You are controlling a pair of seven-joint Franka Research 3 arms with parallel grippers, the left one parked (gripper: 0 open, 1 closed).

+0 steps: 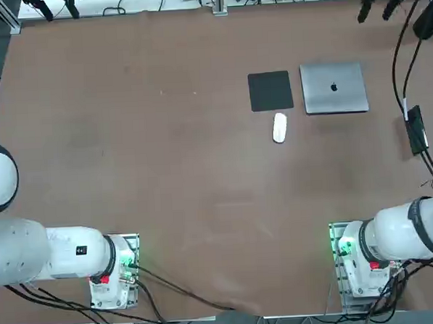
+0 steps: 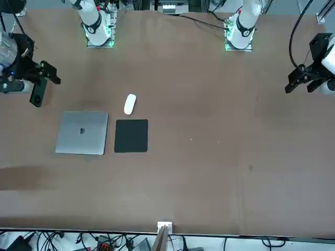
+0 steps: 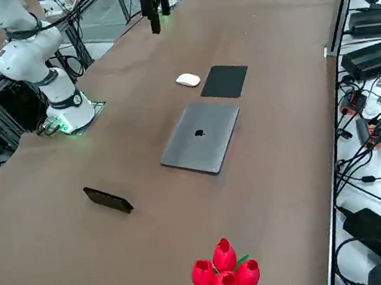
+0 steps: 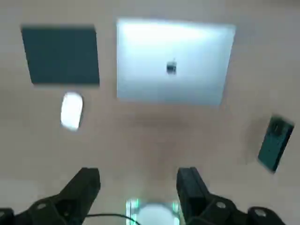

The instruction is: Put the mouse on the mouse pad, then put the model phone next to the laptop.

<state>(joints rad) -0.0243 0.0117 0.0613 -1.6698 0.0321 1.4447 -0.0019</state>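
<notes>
Brown tabletop [image 1: 203, 177]. I hold my right black two-finger gripper [image 4: 138, 192] wide open. White oval mouse [image 1: 279, 127] lies off the black square pad [image 1: 270, 91]. Apple logo [image 1: 334, 87] marks the silver rectangular laptop [image 1: 336, 90]. Right side view alone shows red tulips [image 3: 225, 280].

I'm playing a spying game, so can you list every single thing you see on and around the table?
laptop: one, silver-grey, beside the pad on the table
mouse pad: one, black, flat on the table
mouse: one, white, just off the pad, on the robot's side
model phone: one, dark teal-black, standing on its long edge, off to the robot's right of the laptop
table: one, brown, under them all
red flowers: a bunch, red with green leaves, at the table's right side
cables: many, black, around the edges
robot arms: two, white, one at each side
right hand: one, black, open, above the table, holding nothing
</notes>
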